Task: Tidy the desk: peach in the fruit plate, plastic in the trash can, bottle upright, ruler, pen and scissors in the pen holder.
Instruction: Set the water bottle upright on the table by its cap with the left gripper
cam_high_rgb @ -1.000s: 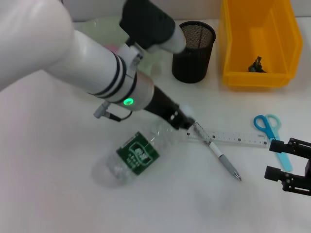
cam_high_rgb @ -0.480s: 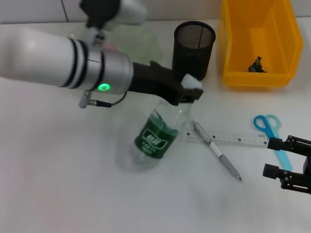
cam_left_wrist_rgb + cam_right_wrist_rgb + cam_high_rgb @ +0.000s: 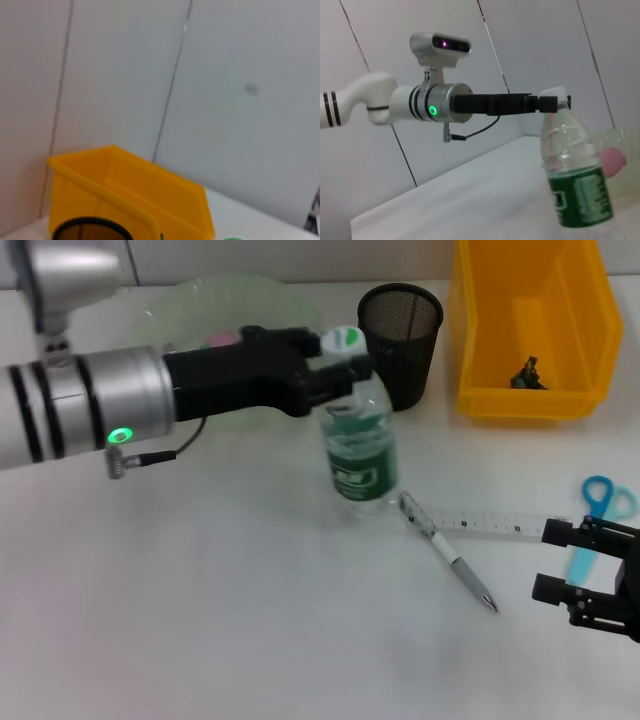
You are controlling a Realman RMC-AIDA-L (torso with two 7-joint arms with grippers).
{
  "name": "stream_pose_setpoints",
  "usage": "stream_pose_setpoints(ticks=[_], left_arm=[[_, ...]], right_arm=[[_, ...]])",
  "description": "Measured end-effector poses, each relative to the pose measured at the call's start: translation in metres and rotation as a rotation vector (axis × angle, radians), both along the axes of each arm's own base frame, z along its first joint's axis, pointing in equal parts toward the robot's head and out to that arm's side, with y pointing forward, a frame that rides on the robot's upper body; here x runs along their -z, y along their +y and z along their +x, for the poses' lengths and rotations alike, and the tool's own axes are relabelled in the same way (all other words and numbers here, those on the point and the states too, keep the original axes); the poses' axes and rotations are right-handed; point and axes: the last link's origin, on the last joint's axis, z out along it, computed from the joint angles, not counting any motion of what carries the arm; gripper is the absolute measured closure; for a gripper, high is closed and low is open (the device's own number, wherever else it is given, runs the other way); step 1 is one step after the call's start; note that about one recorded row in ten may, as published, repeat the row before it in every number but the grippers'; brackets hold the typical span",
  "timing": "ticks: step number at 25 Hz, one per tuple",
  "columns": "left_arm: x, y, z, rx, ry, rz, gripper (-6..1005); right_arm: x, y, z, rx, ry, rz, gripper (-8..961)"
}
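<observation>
My left gripper (image 3: 338,362) is shut on the neck of the clear bottle (image 3: 360,445), which has a green label. The bottle is held upright over the white table just in front of the black mesh pen holder (image 3: 400,332). The bottle (image 3: 574,185) and left gripper (image 3: 547,104) also show in the right wrist view. The pink peach (image 3: 221,339) lies on the pale green plate (image 3: 190,302) behind the left arm. The clear ruler (image 3: 495,527), pen (image 3: 450,556) and blue scissors (image 3: 592,520) lie flat at right. My right gripper (image 3: 572,565) is open and empty beside the scissors.
A yellow bin (image 3: 535,280) stands at the back right with a small dark item (image 3: 527,373) inside. The bin (image 3: 135,192) and the pen holder's rim (image 3: 90,229) show in the left wrist view. The left arm spans the table's left half.
The left gripper has lifted the bottle from lying tilted to upright and carried it back toward the pen holder. The right gripper has stayed near the scissors.
</observation>
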Motion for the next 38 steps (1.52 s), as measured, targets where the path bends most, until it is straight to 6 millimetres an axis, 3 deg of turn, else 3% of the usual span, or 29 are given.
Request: stream_pose_setpoints(ticks=[5, 13, 25, 38], left_arm=[[-0.005, -0.004, -0.019, 0.030, -0.110, 0.066, 562], [-0.007, -0.022, -0.034, 0.144, -0.197, 0.164, 562], [-0.006, -0.030, -0.065, 0.135, -0.175, 0.301, 563], [-0.003, -0.035, -0.082, 0.104, -0.150, 0.397, 561]], right_arm=[[0.004, 0.002, -0.002, 0.001, 0.003, 0.001, 213], [0.004, 0.003, -0.002, 0.006, 0.008, 0.010, 213], [0.008, 0.008, -0.008, -0.005, 0.030, 0.002, 212], [0.010, 0.011, -0.009, -0.003, 0.032, 0.001, 212]])
